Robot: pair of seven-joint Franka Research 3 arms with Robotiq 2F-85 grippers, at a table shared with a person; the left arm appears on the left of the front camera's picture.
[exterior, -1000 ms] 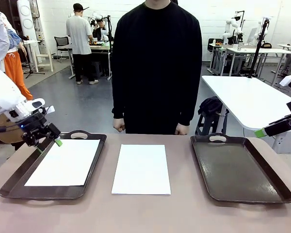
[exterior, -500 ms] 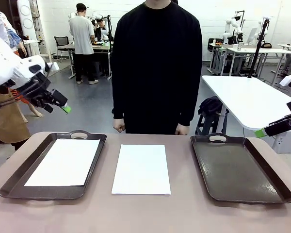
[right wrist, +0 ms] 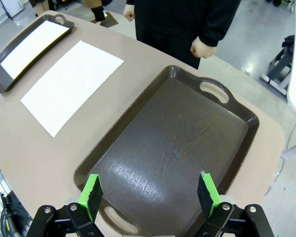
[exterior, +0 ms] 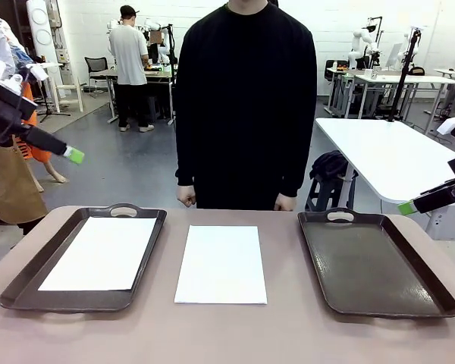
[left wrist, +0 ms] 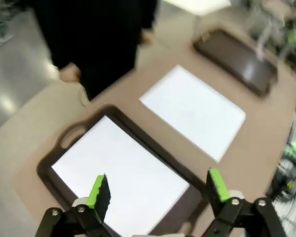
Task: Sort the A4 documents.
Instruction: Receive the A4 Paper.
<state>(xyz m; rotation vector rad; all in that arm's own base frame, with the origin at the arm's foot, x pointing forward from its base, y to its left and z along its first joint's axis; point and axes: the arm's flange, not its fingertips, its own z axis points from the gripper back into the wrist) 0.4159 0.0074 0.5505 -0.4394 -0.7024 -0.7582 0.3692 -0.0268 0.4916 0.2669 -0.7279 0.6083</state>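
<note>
No word, label, brand, number or sign can be read in any view; the thin white rectangular paper sheet [exterior: 98,254] in the dark brown handled tray [exterior: 61,302] at the left looks blank; so does the second white paper sheet [exterior: 221,264], lying flat on the middle of the brown tabletop [exterior: 288,334].

A dark brown tray [exterior: 42,265] sits left on the tan tabletop [exterior: 288,334], another tray [exterior: 379,265] sits right. A person in black [exterior: 245,106] stands behind.
</note>
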